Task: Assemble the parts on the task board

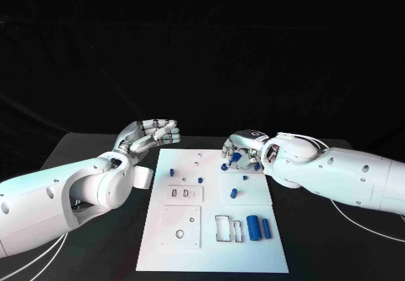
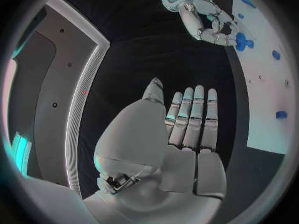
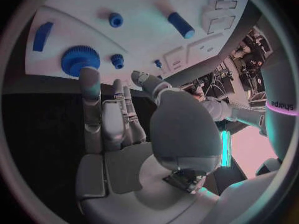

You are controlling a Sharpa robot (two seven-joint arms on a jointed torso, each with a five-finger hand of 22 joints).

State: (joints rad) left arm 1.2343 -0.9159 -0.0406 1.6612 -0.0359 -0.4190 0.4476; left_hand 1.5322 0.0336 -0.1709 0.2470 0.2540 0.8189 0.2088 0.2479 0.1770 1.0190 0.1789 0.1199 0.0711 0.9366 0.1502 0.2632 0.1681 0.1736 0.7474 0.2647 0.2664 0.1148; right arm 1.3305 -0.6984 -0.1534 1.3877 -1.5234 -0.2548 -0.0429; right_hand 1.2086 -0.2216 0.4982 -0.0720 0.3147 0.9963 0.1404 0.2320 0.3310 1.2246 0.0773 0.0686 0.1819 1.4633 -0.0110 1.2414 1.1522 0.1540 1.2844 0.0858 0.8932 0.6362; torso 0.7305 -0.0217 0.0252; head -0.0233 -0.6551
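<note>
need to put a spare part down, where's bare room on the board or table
Free: the near strip of the task board, below the recessed plate and the two blue bars; also the black table beside the board's left edge. Crowded: the far right corner, where the right hand sits over the blue gear and pegs.

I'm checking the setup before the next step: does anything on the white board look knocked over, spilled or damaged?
Nothing stands out. The task board lies flat and square on the table, with the blue parts resting on it or standing upright. The right hand is at a blue gear by the far edge; the left hand holds nothing.
</note>
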